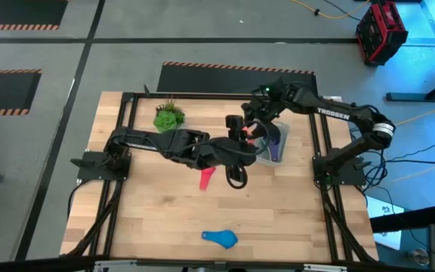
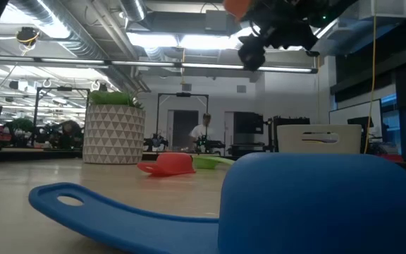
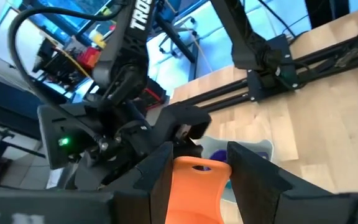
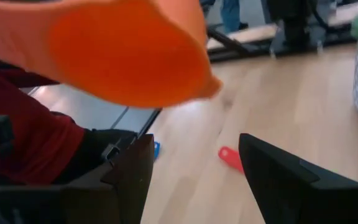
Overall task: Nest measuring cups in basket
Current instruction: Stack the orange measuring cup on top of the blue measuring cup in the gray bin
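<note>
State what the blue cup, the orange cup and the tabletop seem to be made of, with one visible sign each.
Blue cup: probably matte plastic; smooth, moulded, evenly coloured.
Orange cup: likely the same plastic; uniform colour, rounded rim.
Tabletop: pale wood, apparently in strips; grain lines and seams show.

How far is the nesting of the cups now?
Done: a purple cup lies in the basket. In hand: left gripper holds the orange cup, right gripper open beside it. Left: red, green and blue cups on the table.

Looking straight down from overhead on the whole table (image 1: 157, 219). Set at table-top height close behind the blue cup (image 2: 309, 204), facing the room. Wrist-mounted, very near the orange cup (image 3: 194, 190), shared by both.
</note>
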Robot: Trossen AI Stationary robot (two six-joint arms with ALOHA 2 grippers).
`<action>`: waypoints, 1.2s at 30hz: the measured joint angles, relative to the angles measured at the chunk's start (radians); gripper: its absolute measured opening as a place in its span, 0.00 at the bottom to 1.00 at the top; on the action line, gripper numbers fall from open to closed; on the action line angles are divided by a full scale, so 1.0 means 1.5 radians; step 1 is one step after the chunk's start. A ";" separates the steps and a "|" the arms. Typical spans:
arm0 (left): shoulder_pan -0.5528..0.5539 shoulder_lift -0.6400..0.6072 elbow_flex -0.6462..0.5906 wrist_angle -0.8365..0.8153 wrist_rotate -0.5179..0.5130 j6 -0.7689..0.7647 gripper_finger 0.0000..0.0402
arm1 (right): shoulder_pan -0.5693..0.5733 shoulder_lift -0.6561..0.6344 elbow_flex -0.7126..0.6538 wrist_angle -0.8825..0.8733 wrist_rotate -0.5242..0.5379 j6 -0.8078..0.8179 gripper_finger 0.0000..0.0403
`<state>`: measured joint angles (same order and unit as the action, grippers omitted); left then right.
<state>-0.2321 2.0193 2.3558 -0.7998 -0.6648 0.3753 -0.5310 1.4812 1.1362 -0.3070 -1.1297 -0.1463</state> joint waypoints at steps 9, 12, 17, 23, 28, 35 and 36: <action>-0.004 0.001 0.000 0.000 -0.005 -0.003 0.35 | -0.005 0.002 0.000 0.078 -0.059 0.043 0.59; -0.005 0.001 0.000 0.000 -0.005 -0.003 0.35 | -0.005 0.002 0.000 0.078 -0.069 0.043 0.59; -0.005 0.001 0.000 0.000 -0.005 -0.003 0.35 | 0.008 0.002 0.000 0.081 -0.065 0.042 0.59; -0.005 0.001 0.000 0.000 -0.005 -0.003 0.35 | 0.023 0.002 0.000 0.122 -0.047 0.042 0.59; -0.005 0.001 0.000 0.000 -0.005 -0.002 0.35 | 0.029 0.002 0.000 0.140 0.045 0.060 0.59; -0.005 0.002 0.000 0.000 -0.005 -0.002 0.35 | 0.029 0.002 0.000 0.144 0.030 0.060 0.59; -0.005 0.002 0.000 0.000 -0.005 -0.002 0.35 | 0.029 0.002 0.000 0.148 0.017 0.061 0.59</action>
<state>-0.2390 2.0216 2.3558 -0.7998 -0.6720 0.3723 -0.4873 1.4837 1.1362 -0.0849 -1.1035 -0.0554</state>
